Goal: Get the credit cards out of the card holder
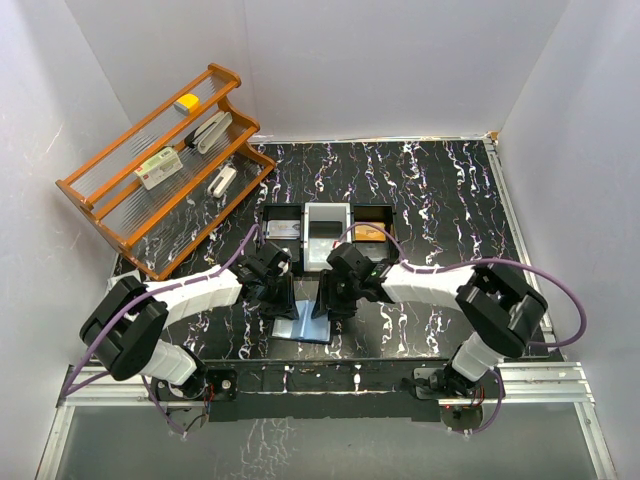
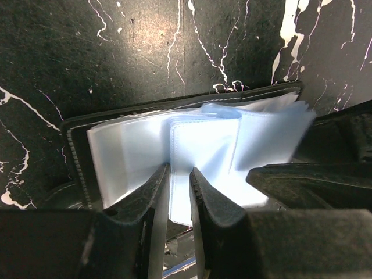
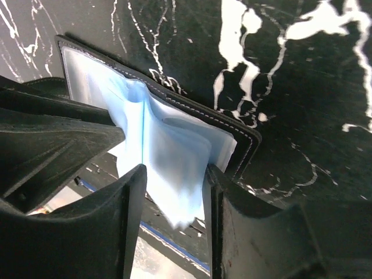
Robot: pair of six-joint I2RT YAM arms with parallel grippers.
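- Two arms met at the near centre of the black marbled table (image 1: 450, 200). The left gripper (image 1: 281, 303) and right gripper (image 1: 323, 306) were tilted down toward each other over one spot.
- Card holder (image 1: 303, 328): it lay opened flat on the table, directly under both grippers and just in front of the black three-compartment tray (image 1: 266, 215). The black outer cover was down and the light blue-grey inside faced up.
- Left wrist view: several clear pocket leaves were fanned up from the spine, with the stitched black edge of the cover showing around them.
- Left gripper: the jaws were drawn in to a narrow slot. One clear pocket leaf ran down between the fingers (image 2: 152, 200) and appeared pinched there.
- Right gripper: the jaws stood partly apart, with a bundle of blue-tinted leaves lifted between the fingers (image 3: 131, 221). The leaves were blurred. Whether the fingers pressed on them could not be told.
- Right wrist view: the far corner of the cover rested on the table beside the right finger.
- No card could be made out in the pockets from either wrist view, since glare and blur hid the contents.
- Tray: a flat orange item (image 1: 370, 235) lay in the right compartment. The other two compartments held pale flat things too small to identify.
- A wooden rack (image 1: 228, 80) holding small items stood at the far left, well apart from the grippers.
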